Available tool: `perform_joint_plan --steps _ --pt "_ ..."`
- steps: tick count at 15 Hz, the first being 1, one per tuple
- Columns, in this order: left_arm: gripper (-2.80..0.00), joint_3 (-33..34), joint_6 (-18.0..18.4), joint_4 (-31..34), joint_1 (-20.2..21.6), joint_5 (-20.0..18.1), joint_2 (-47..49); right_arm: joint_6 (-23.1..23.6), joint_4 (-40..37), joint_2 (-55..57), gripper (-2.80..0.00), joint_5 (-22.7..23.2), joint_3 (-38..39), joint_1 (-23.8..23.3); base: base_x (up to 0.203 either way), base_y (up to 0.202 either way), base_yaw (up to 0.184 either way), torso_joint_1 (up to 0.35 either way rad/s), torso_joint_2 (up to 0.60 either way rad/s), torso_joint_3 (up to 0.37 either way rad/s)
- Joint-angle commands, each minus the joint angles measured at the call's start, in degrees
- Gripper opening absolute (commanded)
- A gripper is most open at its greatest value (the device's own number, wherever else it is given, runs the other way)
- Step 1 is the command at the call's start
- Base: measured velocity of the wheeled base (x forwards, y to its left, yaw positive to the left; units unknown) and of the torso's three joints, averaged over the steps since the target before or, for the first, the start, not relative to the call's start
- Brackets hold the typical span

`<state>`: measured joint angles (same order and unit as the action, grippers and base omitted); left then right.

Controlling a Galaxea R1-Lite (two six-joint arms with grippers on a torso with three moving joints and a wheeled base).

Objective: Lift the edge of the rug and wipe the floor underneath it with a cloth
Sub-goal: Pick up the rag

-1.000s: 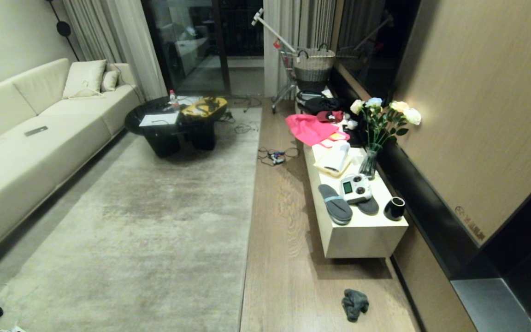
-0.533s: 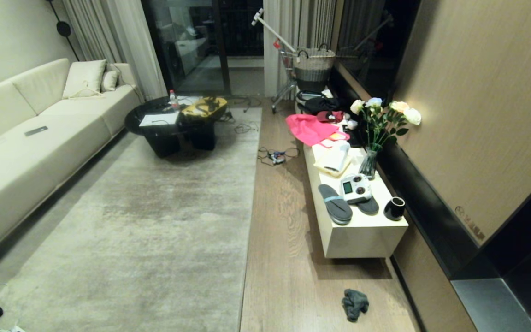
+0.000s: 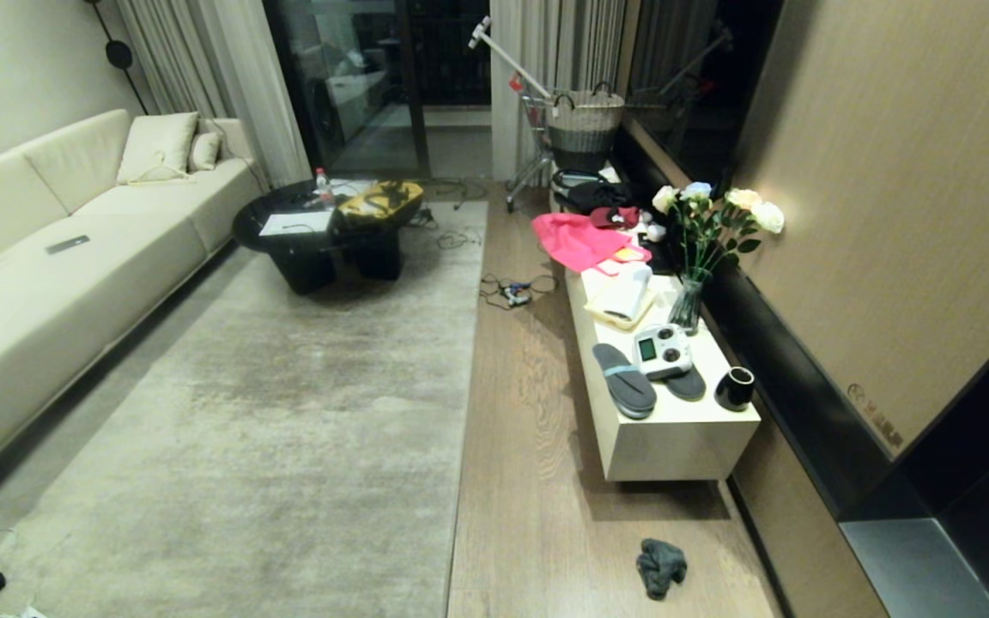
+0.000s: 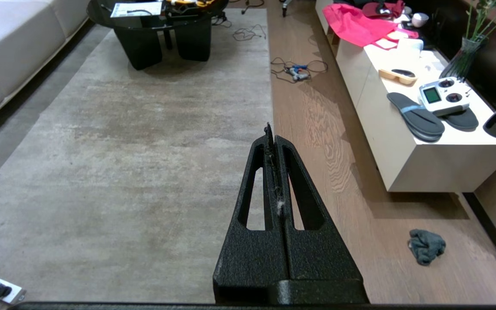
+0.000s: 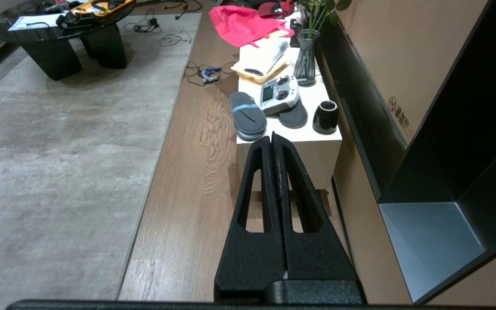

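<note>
Nothing is moving since the earlier frames; scene and camera are holding steady. Left end effector (image 4: 272, 129) and right end effector (image 5: 272, 137) are both hanging clear of the floor (image 3: 537, 481), jaws pressed together, empty. The cloth (image 3: 660, 566) is lying crumpled on the planks near the white cabinet (image 3: 675, 438), well apart from the rug edge (image 3: 463, 429). Cloth looks soft and light: pinch a raised fold. Rug edge is lying flat and thin, likely floppy; fingers would need sliding under the border.

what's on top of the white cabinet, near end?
On the cabinet: two slippers, a controller overlapping the far slipper, a black cup, a vase. The slipper's part beneath the controller is hidden.
</note>
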<state>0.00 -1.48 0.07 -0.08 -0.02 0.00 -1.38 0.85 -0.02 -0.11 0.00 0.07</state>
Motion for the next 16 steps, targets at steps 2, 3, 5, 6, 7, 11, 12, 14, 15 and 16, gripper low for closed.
perform_joint_plan --steps 2,3,5,6,7,11,12,14,15,16 --pt "-2.80 0.00 -0.02 0.01 -0.01 -0.06 0.00 -0.12 0.03 0.03 -2.80 0.02 0.00 0.01 0.000 0.000 0.000 -0.121 0.27 0.171" --pt "-2.80 0.00 -0.02 0.01 -0.01 0.02 0.00 -0.12 0.03 0.05 -2.80 0.02 0.00 0.01 0.000 0.000 0.000 -0.128 0.32 0.178" --pt "-2.80 0.00 -0.02 0.01 -0.01 0.02 0.00 -0.23 0.03 0.02 -2.80 0.02 0.00 0.01 0.000 0.000 0.000 -0.122 0.32 0.186" --pt "-2.80 0.00 -0.02 0.01 0.07 -0.06 0.00 -0.38 0.03 0.11 -2.80 -0.07 0.00 0.01 0.000 0.000 0.000 -0.139 0.33 0.193" --pt "-2.80 0.00 -0.02 0.01 0.01 -0.06 0.00 -0.42 0.03 0.02 -2.80 -0.07 0.00 0.01 0.000 0.000 0.000 -0.126 0.32 0.193" --pt "-2.80 0.00 -0.02 0.01 0.08 -0.06 0.00 -0.73 0.03 0.04 -2.80 -0.07 0.00 0.01 0.000 0.000 0.000 -0.127 0.34 0.202" --pt "-2.80 0.00 -0.02 0.01 0.00 -0.01 0.00 -0.73 0.03 0.02 -2.80 -0.07 0.00 0.01 0.000 0.000 0.000 -0.126 0.36 0.217" --pt "-2.80 0.00 -0.02 0.01 0.04 0.02 0.00 -0.73 0.03 0.02 -2.80 -0.07 0.00 0.01 0.000 0.000 0.000 -0.140 0.36 0.224" --pt "-2.80 0.00 -0.02 0.01 0.00 0.02 0.00 -0.73 0.03 0.10 -2.80 -0.07 0.00 0.01 0.000 0.000 0.000 -0.133 0.38 0.232" --pt "-2.80 0.00 -0.02 0.01 0.00 0.02 0.00 -0.73 0.03 0.02 -2.80 -0.07 0.00 0.01 0.000 0.000 0.000 -0.159 0.44 0.271"
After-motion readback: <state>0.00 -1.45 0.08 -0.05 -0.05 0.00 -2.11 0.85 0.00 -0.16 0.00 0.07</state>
